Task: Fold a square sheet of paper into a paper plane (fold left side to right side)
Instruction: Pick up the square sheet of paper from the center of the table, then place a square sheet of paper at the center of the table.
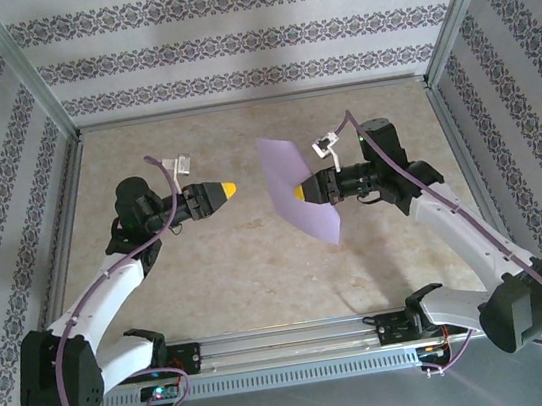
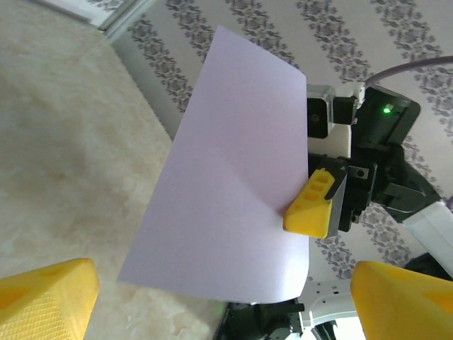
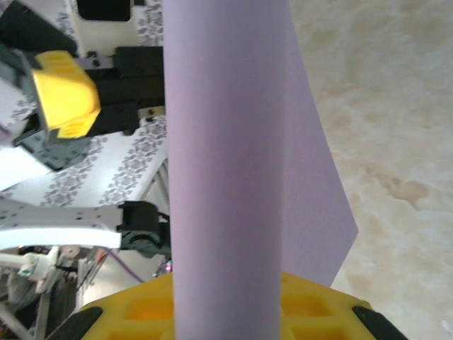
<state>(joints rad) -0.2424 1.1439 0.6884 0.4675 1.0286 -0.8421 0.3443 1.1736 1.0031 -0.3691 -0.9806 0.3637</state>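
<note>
Square sheet of paper (image 1: 284, 166) pinched upright by right tool (image 1: 302, 192); left tool (image 1: 232, 187) spread wide, apart. Fold pending: free edge to be gripped.

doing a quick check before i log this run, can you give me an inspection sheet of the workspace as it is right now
surface: beige marbled table top
job's things: square sheet of paper, lavender, held up off the table, standing on edge and slightly bowed; no plane shape yet
clutter: nothing seen
grippers: right gripper shut on the sheet's edge; left gripper open, facing the sheet, apart from it
cables: purple cable along each arm, not touching the paper
surroundings: patterned walls, metal frame posts, rail at the near edge between the arm bases
</note>
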